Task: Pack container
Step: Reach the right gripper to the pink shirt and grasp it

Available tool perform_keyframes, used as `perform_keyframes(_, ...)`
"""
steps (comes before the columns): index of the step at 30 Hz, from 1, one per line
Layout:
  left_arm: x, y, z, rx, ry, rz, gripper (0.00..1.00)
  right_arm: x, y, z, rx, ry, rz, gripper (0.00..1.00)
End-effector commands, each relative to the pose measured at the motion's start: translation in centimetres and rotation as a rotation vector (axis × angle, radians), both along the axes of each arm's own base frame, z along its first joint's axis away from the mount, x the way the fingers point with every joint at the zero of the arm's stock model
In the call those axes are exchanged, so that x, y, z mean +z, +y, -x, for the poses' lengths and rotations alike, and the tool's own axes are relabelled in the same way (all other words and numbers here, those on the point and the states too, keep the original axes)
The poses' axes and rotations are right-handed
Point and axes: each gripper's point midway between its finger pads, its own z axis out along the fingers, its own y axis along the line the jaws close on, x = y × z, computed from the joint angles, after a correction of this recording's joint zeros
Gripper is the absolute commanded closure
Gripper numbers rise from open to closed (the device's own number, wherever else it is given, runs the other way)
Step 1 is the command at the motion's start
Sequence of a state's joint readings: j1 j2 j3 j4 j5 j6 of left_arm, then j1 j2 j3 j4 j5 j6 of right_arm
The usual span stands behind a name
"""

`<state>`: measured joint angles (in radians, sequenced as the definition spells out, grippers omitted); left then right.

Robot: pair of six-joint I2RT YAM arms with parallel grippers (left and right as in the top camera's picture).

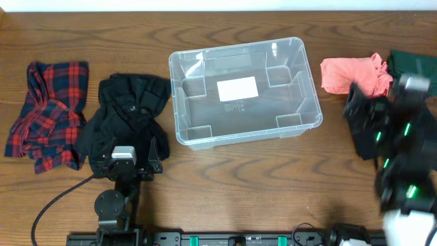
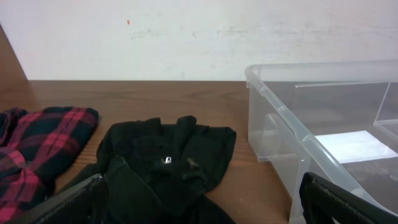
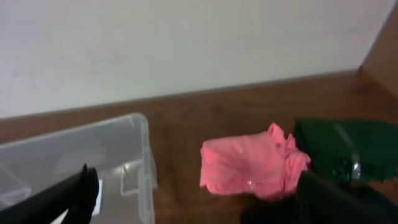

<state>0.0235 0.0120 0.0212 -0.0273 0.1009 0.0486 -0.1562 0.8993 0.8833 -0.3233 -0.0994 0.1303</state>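
Lying central, the empty container point(image 1: 240, 117) seems reachable for both; left gripper point(image 1: 130, 156) and right gripper point(image 3: 200, 209) gape, holding nothing.

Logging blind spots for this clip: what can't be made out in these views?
Green cloth: overhead, cut by the right edge.
Label print: overhead, too small to read.
Plaid cloth: left wrist, cut by the left edge.
Pink cloth: right wrist, blurred.
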Motion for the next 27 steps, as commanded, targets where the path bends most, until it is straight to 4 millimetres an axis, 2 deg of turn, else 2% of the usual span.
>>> perform_keyframes(1,-1.5,-0.2,0.1,-0.012,0.045,0.005,0.02,0.5,-0.7,-4.2,0.035,0.100,-0.067,0.01)
perform_keyframes(2,-1.5,-0.2,0.1,-0.012,0.045,0.005,0.02,0.3,-0.9,-5.4,0.049,0.137,-0.086,0.01)
perform_keyframes(3,-1.5,-0.2,0.1,-0.012,0.045,0.005,0.02,-0.4,-1.3,-8.0,0.082,0.193,-0.125,0.01)
perform_keyframes(6,-1.5,-0.2,0.1,-0.012,0.046,0.005,0.02,-2.5,-2.0,-11.3,0.096,0.247,-0.155,0.01)
perform_keyframes(10,-1.5,-0.2,0.1,-0.012,0.046,0.005,0.02,-7.2,-2.6,-12.9,0.132,0.348,-0.094,0.01)
perform_keyframes(17,-1.5,-0.2,0.1,-0.012,0.046,0.005,0.02,-15.8,-4.8,-12.9,0.084,0.568,-0.090,0.01)
perform_keyframes(20,-1.5,-0.2,0.1,-0.012,0.045,0.005,0.02,-18.5,-6.1,-12.4,0.039,0.637,-0.121,0.01)
perform_keyframes(24,-1.5,-0.2,0.1,-0.012,0.045,0.005,0.02,-21.7,-9.1,-10.7,-0.113,0.743,-0.177,0.01)
perform_keyframes(27,-1.5,-0.2,0.1,-0.012,0.045,0.005,0.02,-22.9,-10.6,-10.1,-0.166,0.763,-0.223,0.01)
